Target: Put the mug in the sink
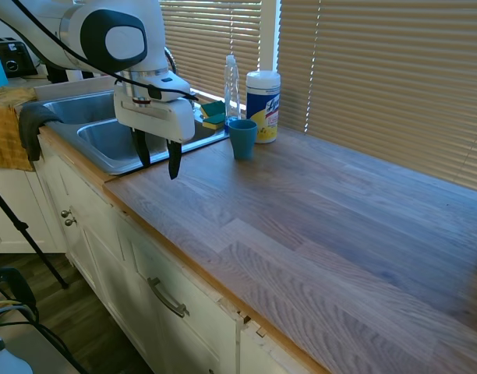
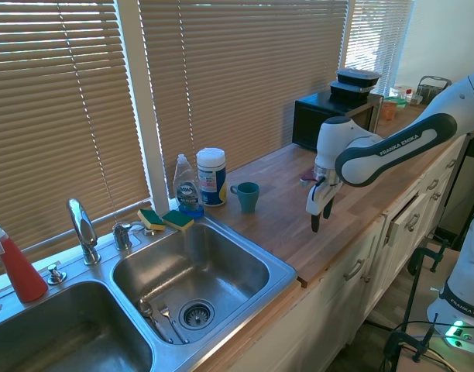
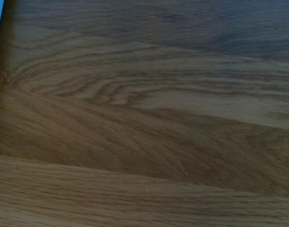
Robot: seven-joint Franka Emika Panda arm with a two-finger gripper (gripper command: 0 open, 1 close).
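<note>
The small teal-blue mug (image 1: pixel 242 139) (image 2: pixel 248 196) stands upright on the wooden countertop, just beside the white wipes canister (image 1: pixel 263 105) and close to the sink's back corner. The stainless double-basin sink (image 1: pixel 98 152) (image 2: pixel 283 273) lies beside it, with cutlery in the nearer basin. My gripper (image 1: pixel 158 166) (image 2: pixel 321 218) hangs open and empty just above the counter near its front edge, next to the sink rim, a good hand's width from the mug. The wrist view shows only wood grain (image 3: pixel 144 123) and a pale blue sliver at one corner.
A clear soap bottle (image 1: pixel 232 84) (image 2: pixel 187 187) and sponges (image 1: pixel 213 114) (image 2: pixel 166 219) sit behind the sink by the blinds. A chrome faucet (image 2: pixel 82 230) and red spray bottle (image 2: pixel 16 267) stand farther along. A black microwave (image 2: pixel 330 116) occupies the counter's far end.
</note>
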